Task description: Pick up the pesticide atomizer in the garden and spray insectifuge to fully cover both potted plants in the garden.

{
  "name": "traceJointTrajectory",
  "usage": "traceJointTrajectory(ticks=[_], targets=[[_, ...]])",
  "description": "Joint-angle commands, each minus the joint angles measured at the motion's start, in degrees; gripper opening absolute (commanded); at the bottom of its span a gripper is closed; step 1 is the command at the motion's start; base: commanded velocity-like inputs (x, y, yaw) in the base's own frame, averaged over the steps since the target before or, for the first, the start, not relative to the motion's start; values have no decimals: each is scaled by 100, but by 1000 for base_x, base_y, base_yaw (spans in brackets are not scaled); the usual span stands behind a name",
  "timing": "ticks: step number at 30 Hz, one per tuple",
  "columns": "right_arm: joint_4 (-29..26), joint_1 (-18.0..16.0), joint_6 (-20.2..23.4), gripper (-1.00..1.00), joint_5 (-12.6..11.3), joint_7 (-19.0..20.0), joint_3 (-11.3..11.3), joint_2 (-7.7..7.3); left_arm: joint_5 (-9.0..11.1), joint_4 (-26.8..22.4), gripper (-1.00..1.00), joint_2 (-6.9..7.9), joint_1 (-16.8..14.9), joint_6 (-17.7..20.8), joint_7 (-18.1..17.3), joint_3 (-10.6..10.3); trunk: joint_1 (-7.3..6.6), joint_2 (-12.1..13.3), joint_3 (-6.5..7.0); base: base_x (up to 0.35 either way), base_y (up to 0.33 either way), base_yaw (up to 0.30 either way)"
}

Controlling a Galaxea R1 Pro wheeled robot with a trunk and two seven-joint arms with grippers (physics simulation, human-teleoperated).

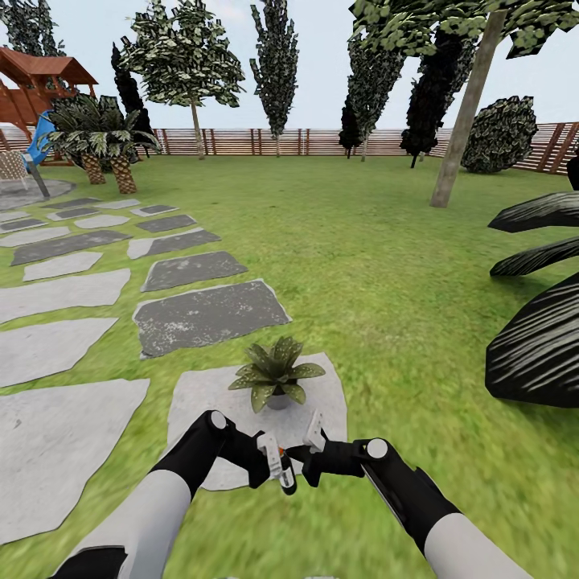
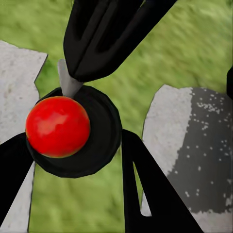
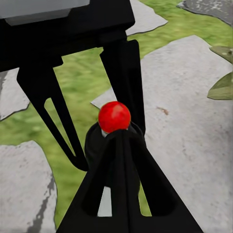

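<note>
One potted plant (image 1: 276, 375), a low rosette of speckled green leaves in a tiny grey pot, stands on a pale stepping stone (image 1: 326, 402) just beyond my hands; its leaf tips (image 3: 221, 87) reach into the right wrist view. My left gripper (image 1: 278, 471) is shut on the pesticide atomizer (image 1: 283, 476), a slim black bottle with a small pale nozzle. Its red round cap (image 2: 58, 126) sits between my left fingers (image 2: 145, 194). My right gripper (image 1: 314, 449) is shut, and its tip (image 2: 73, 80) rests against the bottle right beside the red cap (image 3: 114, 116).
Grey stepping stones (image 1: 209, 314) run back left across the lawn to a round patio (image 1: 32, 193), palms (image 1: 104, 153) and a wooden play frame (image 1: 36, 88). Big dark leaves (image 1: 539, 338) crowd the right side. A tree trunk (image 1: 462, 121) and a slatted fence (image 1: 265, 141) stand behind.
</note>
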Motion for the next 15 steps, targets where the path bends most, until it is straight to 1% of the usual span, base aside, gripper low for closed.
traceJointTrajectory(ticks=[1,11,15], targets=[[-8,-3,-29,-100,52,0,8,-4,-42,-4,-100,-10,-3,3,-33,49,-1,-2,-5,0,0,0],[-8,-3,-29,-100,53,0,8,-4,-39,24,-100,-10,-3,3,-15,49,-1,-2,-5,0,0,0],[-8,-3,-29,-100,52,0,8,-4,-118,48,-100,-10,-3,5,12,9,-1,-2,-5,0,0,0]])
